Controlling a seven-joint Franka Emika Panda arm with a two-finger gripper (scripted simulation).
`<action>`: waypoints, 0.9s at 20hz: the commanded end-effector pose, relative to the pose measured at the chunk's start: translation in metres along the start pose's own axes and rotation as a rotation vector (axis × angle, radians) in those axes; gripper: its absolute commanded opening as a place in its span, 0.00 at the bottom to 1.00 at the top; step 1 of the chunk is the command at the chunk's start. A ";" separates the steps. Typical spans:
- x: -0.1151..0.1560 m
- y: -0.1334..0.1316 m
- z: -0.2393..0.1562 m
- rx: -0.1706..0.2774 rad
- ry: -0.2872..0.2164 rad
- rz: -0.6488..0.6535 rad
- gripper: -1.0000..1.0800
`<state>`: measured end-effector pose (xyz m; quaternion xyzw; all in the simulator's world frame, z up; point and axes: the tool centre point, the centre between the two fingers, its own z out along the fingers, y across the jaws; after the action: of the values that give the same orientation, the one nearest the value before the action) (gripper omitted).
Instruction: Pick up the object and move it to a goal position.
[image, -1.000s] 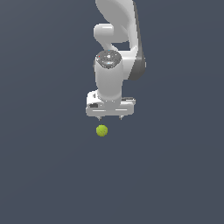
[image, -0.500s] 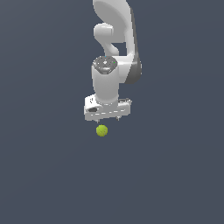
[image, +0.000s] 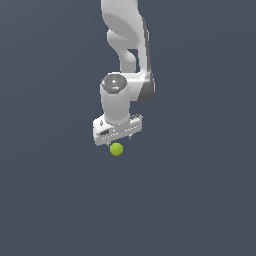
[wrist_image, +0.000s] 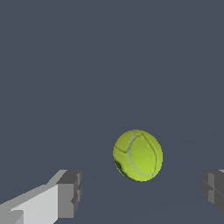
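The object is a small yellow-green ball (image: 116, 149) lying on the flat dark grey floor; in the wrist view the ball (wrist_image: 138, 155) shows pale curved seam lines. My white gripper (image: 121, 139) hangs just above it, pointing down. It is open and empty. In the wrist view the gripper (wrist_image: 142, 191) has its two grey fingertips (wrist_image: 70, 194) wide apart. The ball lies in the gap between them and a little ahead, touching neither.
The dark grey floor (image: 200, 200) spreads evenly in all directions. The white arm (image: 127, 45) rises behind the gripper to the top of the exterior view.
The gripper has moved down and toward the exterior view's left, closer over the ball. The ball has not moved.
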<state>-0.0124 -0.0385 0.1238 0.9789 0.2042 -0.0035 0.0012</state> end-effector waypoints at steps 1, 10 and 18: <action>-0.003 0.004 0.008 0.000 0.001 -0.062 0.96; -0.010 0.013 0.026 0.000 0.006 -0.215 0.96; -0.013 0.015 0.033 0.000 0.007 -0.266 0.96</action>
<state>-0.0182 -0.0574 0.0919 0.9443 0.3292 -0.0003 0.0000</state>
